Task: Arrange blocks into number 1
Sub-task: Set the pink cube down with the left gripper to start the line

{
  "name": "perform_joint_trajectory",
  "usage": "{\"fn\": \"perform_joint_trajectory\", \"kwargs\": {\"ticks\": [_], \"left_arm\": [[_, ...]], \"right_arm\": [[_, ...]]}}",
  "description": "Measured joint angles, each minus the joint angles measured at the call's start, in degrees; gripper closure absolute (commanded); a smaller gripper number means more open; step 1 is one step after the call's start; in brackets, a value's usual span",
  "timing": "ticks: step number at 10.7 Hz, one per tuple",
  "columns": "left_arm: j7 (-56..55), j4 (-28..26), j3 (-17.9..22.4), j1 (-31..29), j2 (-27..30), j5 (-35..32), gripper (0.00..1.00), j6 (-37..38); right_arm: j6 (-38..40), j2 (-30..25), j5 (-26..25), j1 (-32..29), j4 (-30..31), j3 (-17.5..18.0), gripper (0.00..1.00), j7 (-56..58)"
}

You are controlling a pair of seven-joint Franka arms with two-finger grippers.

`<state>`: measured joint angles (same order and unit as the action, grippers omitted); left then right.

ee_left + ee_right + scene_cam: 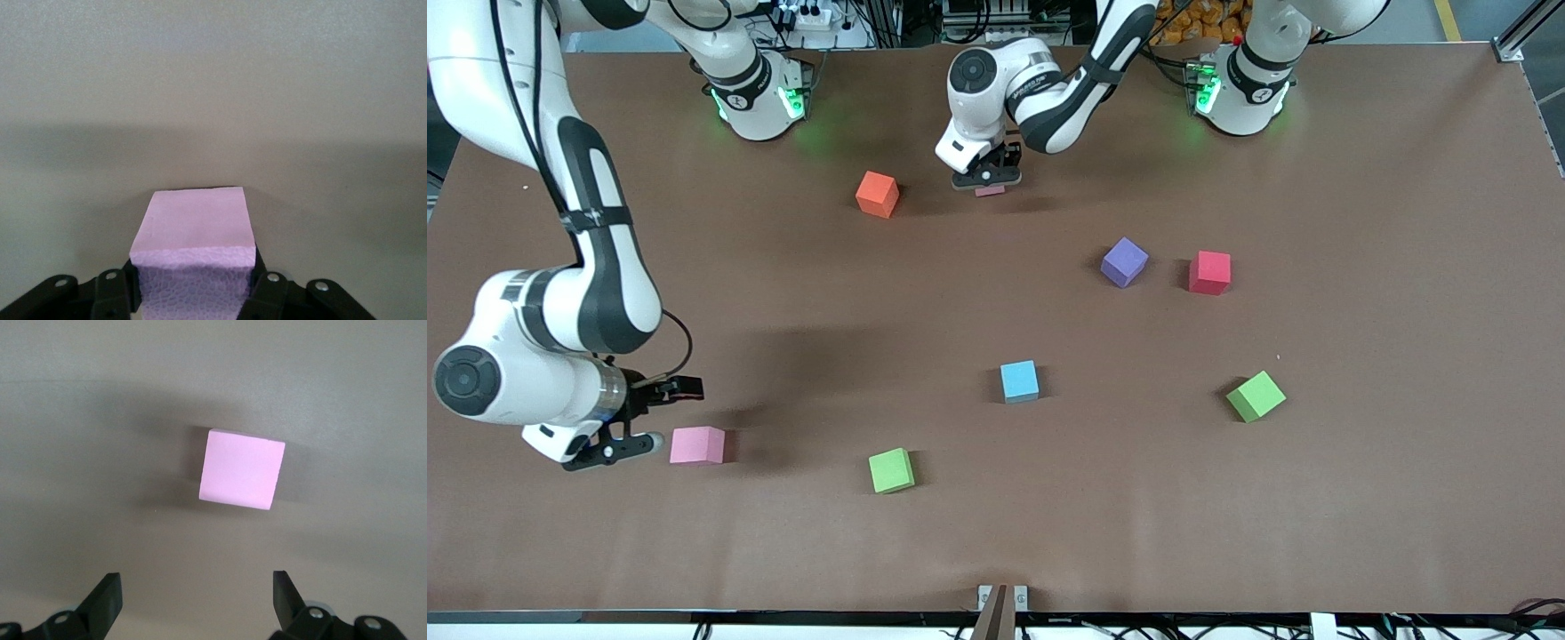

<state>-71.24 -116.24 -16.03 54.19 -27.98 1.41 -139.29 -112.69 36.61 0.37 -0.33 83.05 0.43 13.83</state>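
We list the scene across the front view, starting at the right arm's end of the table (1360,533).

1. Right gripper (633,416): fingers spread wide, nothing held, hanging well above the table beside a pink block (697,445) that sits near the table's camera-side edge.
2. Orange block (877,194), near the base-side edge.
3. Green block (892,470), toward the camera-side edge.
4. Left gripper (987,178): fingers pinching the second pink block (193,247) on two side faces, slightly above the table surface near the base-side edge, beside the orange one.
5. Light blue block (1019,380), mid-table.
6. Purple block (1124,261) and red block (1209,272), close together but apart.
7. Second green block (1256,396), toward the left arm's end.

Risks, as we judge them: the foam could squash or twist in the pinch and be set down crooked; the right gripper could nudge its pink block when descending.
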Motion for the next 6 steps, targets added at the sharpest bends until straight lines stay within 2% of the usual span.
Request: {"fn": "perform_joint_trajectory", "kwargs": {"ticks": [6], "left_arm": [[0.0,-2.7,-1.2,0.0,1.4,-2.5,1.00,-2.7]], "right_arm": [[-2.1,1.2,-1.5,0.0,0.0,0.0,0.00,0.2]]}}
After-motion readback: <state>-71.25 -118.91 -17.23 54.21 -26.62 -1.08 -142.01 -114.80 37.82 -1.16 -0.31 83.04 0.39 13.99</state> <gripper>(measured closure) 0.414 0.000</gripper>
